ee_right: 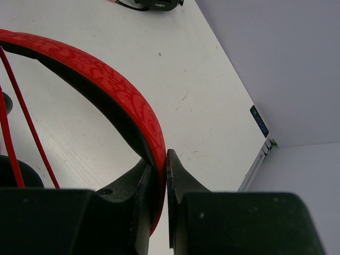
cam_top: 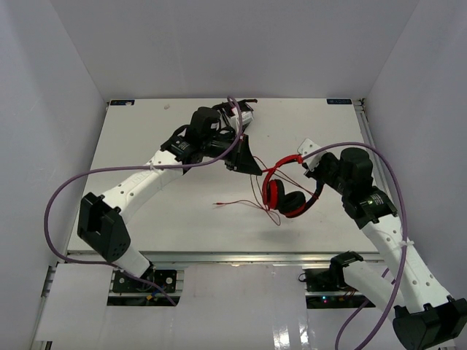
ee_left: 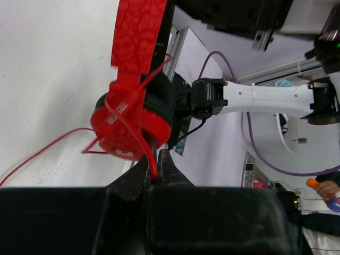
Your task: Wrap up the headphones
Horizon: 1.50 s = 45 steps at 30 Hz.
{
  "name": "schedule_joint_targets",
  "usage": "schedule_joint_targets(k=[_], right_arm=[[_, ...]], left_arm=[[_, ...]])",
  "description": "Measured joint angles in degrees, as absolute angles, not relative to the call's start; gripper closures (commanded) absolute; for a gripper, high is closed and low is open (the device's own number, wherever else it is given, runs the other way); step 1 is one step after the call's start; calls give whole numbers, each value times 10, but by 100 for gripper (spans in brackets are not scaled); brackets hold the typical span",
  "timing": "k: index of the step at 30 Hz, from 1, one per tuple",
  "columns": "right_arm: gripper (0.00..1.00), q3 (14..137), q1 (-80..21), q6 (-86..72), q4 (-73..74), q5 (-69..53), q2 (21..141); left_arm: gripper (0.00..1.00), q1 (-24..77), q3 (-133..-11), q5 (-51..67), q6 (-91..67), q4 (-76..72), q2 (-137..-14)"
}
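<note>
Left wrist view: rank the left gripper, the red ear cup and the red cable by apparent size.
1. Left gripper, largest, but nearness to the camera inflates it.
2. Red ear cup.
3. Red cable, a thin line.

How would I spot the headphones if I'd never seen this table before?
Look at the white table, a bit right of its middle. There the right gripper pinches the band of the headphones. They are the only bright red thing, with black ear pads and a thin red cable trailing left.
</note>
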<state>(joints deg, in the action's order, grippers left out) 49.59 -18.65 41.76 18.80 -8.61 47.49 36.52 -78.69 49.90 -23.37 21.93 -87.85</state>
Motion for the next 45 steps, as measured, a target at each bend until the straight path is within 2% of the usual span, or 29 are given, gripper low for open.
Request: schedule_joint_targets(k=[9,17,23,34,45], right_arm=[[92,458,-239,407,137,21,489],[92,474,-242,320,116,64,532],[92,494,-242,244,119,77,564],[92,565,-242,90,155,83,635],[92,590,-229,49,174,81,642]], left_arm=[[99,394,-885,497,-342,225,-963],[94,421,-892,482,-375,225,-967],[79,422,-867,461,-392,223,-958],[43,447,-866,402,-410,217,-957],[36,469,-856,360,-407,214,-945]])
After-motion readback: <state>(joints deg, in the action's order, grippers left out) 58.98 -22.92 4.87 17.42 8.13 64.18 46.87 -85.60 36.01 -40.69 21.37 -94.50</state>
